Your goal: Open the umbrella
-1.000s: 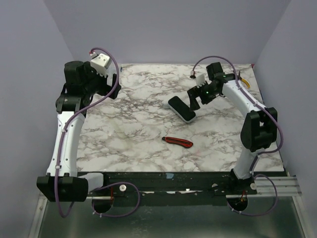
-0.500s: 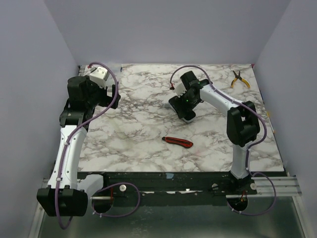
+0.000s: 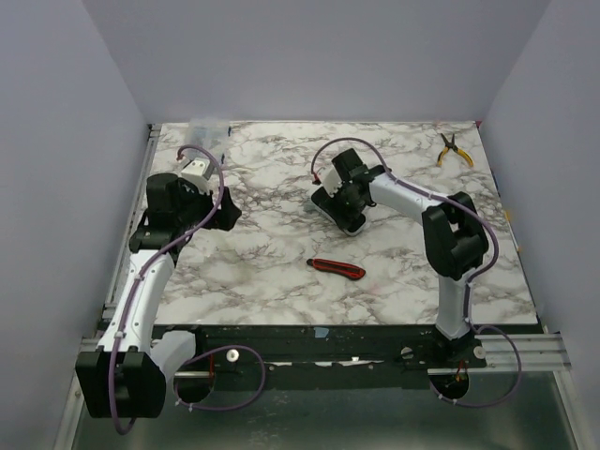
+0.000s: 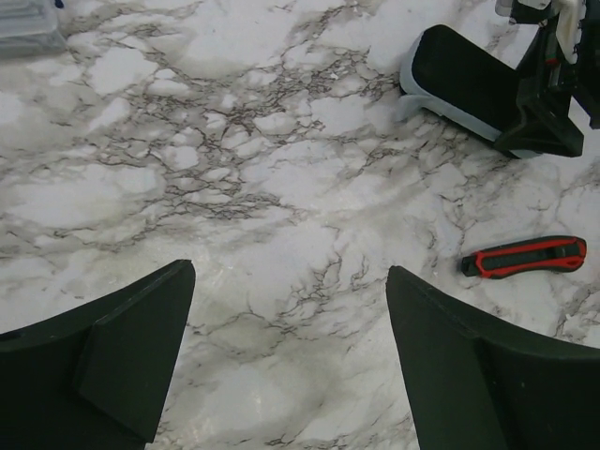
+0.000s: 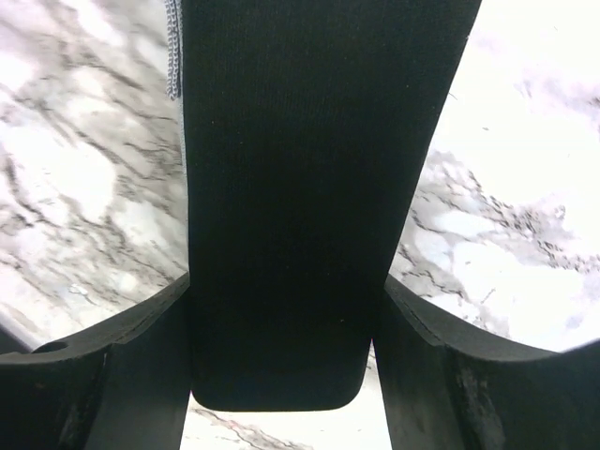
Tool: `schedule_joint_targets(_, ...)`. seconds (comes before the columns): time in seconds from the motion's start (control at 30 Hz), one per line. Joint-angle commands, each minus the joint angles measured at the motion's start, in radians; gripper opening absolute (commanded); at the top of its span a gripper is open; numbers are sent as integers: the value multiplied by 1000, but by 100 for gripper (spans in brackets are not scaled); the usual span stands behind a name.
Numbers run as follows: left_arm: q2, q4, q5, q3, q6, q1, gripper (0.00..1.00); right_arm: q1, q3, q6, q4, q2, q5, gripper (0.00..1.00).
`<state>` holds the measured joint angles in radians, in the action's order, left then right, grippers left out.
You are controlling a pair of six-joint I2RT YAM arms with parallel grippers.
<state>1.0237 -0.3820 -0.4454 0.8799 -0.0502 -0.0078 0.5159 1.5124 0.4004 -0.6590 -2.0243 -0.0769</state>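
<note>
The folded umbrella [image 3: 354, 221] lies flat on the marble table, a black oblong with a pale lilac-white edge. It also shows in the left wrist view [image 4: 459, 80] and fills the right wrist view [image 5: 300, 187]. No shaft or handle shows. My right gripper [image 3: 339, 199] is down over its far end, closed on it, with one finger [image 5: 141, 366] on each side of it. My left gripper [image 3: 225, 211] is open and empty above the left part of the table, fingers [image 4: 131, 347] wide apart.
A red-and-black utility knife [image 3: 337, 268] lies on the table in front of the umbrella, also in the left wrist view [image 4: 525, 256]. Yellow-handled pliers [image 3: 453, 148] lie at the back right. A clear plastic box [image 3: 206, 127] sits at the back left edge.
My right gripper moved slightly left and came down over the umbrella's far end. My left arm lowered and moved forward toward the table's left middle.
</note>
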Motion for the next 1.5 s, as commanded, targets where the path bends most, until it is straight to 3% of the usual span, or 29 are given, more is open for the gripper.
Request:
schedule_joint_targets(0.0,-17,127,-77,-80,-81,-25,82,74,-112,44,104,26,-13,56)
schedule_joint_targets(0.33,183,273,-45,-154,-160,-158,58,148,-243,91,238,119,-124,54)
schedule_joint_targets(0.53,413,348,-55,-66,-264,-188,49,148,-357,187,325,182,-139,52)
schedule_joint_targets(0.83,661,377,-51,76,-258,-274,38,148,-380,198,349,178,-146,49)
schedule_joint_targets(1.47,684,508,-80,-59,-269,-384,31,148,-328,132,314,131,-199,46)
